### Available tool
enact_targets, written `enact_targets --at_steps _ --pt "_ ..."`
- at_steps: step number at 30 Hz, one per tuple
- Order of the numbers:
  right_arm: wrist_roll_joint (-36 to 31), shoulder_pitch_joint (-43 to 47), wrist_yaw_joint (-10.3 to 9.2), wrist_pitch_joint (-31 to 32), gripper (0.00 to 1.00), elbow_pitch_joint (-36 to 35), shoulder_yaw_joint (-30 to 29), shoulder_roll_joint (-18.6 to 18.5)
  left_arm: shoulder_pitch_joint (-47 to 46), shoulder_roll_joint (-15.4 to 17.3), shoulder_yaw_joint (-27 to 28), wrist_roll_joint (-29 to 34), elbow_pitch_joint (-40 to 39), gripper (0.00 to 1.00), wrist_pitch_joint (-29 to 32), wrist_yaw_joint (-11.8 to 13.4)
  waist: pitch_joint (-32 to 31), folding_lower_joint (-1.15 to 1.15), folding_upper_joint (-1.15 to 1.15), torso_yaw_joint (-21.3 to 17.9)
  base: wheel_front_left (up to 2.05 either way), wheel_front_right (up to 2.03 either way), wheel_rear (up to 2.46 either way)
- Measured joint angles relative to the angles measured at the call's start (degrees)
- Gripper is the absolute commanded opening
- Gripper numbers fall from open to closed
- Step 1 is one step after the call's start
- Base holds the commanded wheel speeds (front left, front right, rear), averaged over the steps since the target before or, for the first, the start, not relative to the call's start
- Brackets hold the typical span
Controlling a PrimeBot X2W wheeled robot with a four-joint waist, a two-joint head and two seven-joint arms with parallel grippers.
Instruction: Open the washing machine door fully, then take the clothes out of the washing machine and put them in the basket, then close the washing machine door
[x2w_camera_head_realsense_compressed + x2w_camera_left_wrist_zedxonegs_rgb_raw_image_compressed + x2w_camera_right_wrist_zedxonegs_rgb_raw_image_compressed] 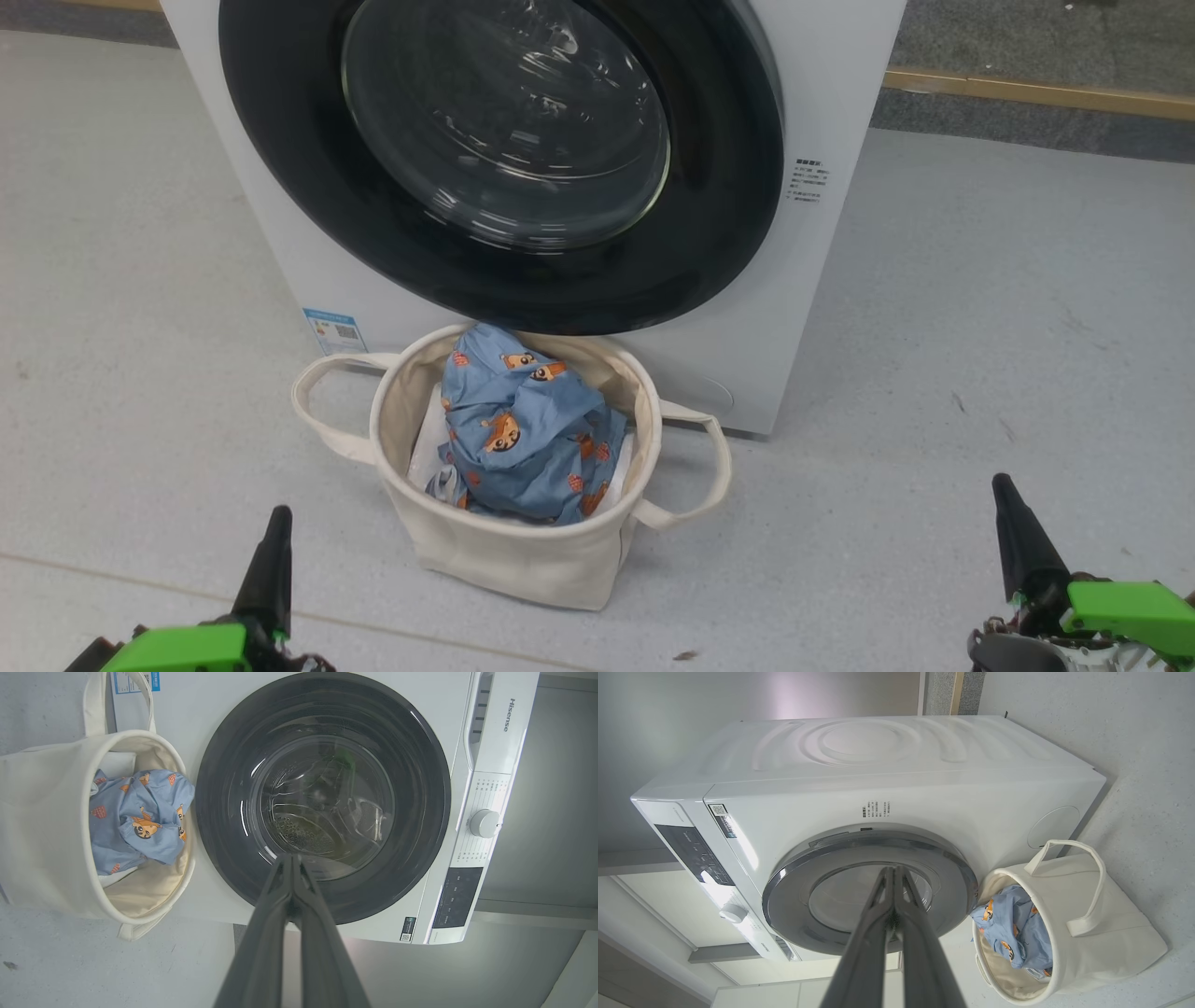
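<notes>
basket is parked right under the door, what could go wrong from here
1. The door looks shut against the machine, but the latch cannot be seen; it may not be fully caught.
2. The clothes are heaped up to the rim of the basket at the back; a nudge might spill them.
3. The basket's looped handles stick out sideways, so a forward move by the left gripper or right gripper could snag one.

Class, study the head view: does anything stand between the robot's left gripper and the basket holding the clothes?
Nothing visible does. Bare grey speckled floor separates the shut left gripper from the round cream canvas basket, where the light blue animal-print clothes already lie.
</notes>
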Motion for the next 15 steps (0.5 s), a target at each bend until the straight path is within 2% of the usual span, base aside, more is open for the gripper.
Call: enact_targets --at_steps 15 --pt "0.0 0.0 0.00 0.0 0.00 0.0 0.0 0.0 0.0 0.0 0.0 0.1 0.0 0.00 0.0 0.0 0.0 0.00 0.00 0.0 0.00 0.00 0.00"
